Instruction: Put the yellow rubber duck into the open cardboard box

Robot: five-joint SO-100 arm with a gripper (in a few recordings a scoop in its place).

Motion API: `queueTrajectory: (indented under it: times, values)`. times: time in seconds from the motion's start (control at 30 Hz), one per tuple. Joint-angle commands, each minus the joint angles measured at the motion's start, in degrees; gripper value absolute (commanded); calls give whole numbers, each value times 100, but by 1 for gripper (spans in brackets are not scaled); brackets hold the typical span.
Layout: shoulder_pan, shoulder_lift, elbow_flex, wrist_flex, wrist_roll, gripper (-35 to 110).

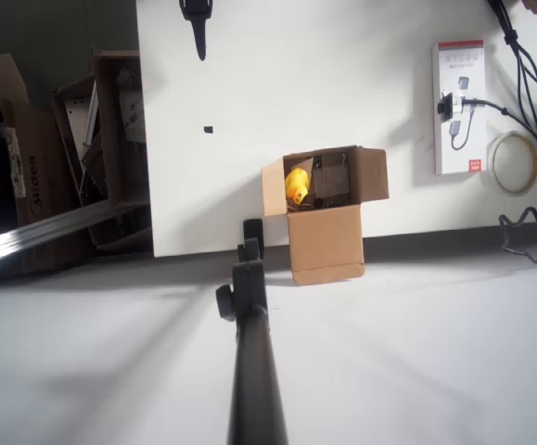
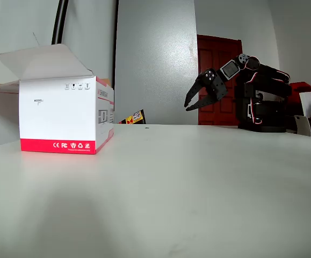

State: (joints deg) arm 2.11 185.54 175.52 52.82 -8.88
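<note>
Sitting inside the open cardboard box [image 1: 325, 215], the yellow rubber duck [image 1: 297, 184] shows as a bright yellow lump against the box's left inner wall in the overhead view; its beak and any markings are too small to make out. Darker shapes lie beside it on the box floor, and what they are cannot be told. The box itself rests at the near edge of the white table [image 1: 342, 83], with one flap hanging forward over that edge and another flap standing out to its right.

Above the box in the overhead view, at the far edge of the table, a dark pointed shape [image 1: 198, 23] is cut off by the frame. A black pole [image 1: 252, 362] rises from the bottom of that view and ends just left of the box. To the right of the box lie a white-and-red flat package [image 1: 460, 107] with black cables [image 1: 528, 74] trailing over it, and a ring of tape [image 1: 514, 162]. Left of the table, dark cluttered cartons [image 1: 73, 158] stand on the floor.

In the fixed view the black arm [image 2: 260, 99] sits folded at the far right of the table, its forearm angled up and leftward. The gripper [image 2: 189, 105] hangs in the air with its two fingers spread apart, tips pointing down-left, holding nothing. A white-and-red package [image 2: 64, 115] stands well apart from it at the left.
</note>
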Motion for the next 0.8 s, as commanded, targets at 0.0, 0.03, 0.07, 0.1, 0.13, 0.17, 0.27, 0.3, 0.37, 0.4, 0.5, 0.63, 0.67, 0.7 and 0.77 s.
queueTrajectory:
  times: [0.0, 0.03, 0.07, 0.1, 0.13, 0.17, 0.27, 0.3, 0.37, 0.4, 0.5, 0.63, 0.67, 0.7, 0.77]
  values:
    - [-132, -53, 70, -18, 53, 1]
    - [-158, -62, 70, -18, 53, 1]
    - [-176, -70, 70, -18, 53, 1]
    - [-193, -70, 70, -18, 53, 0]
    - [-193, -70, 62, -18, 53, 0]
    - [-193, -70, 62, -18, 53, -1]
    - [-193, -70, 62, -18, 53, -1]
    - [-193, -70, 62, -18, 53, -1]
    - [-193, -70, 62, -18, 53, -1]
    - [-193, -70, 62, -9, 53, -1]
    - [-114, -44, 70, -9, 132, -1]
    - [44, 35, 97, -9, 272, -1]
    - [62, 35, 97, -9, 290, -1]
    - [79, 44, 105, -9, 299, -1]
    - [79, 44, 105, -9, 299, -1]
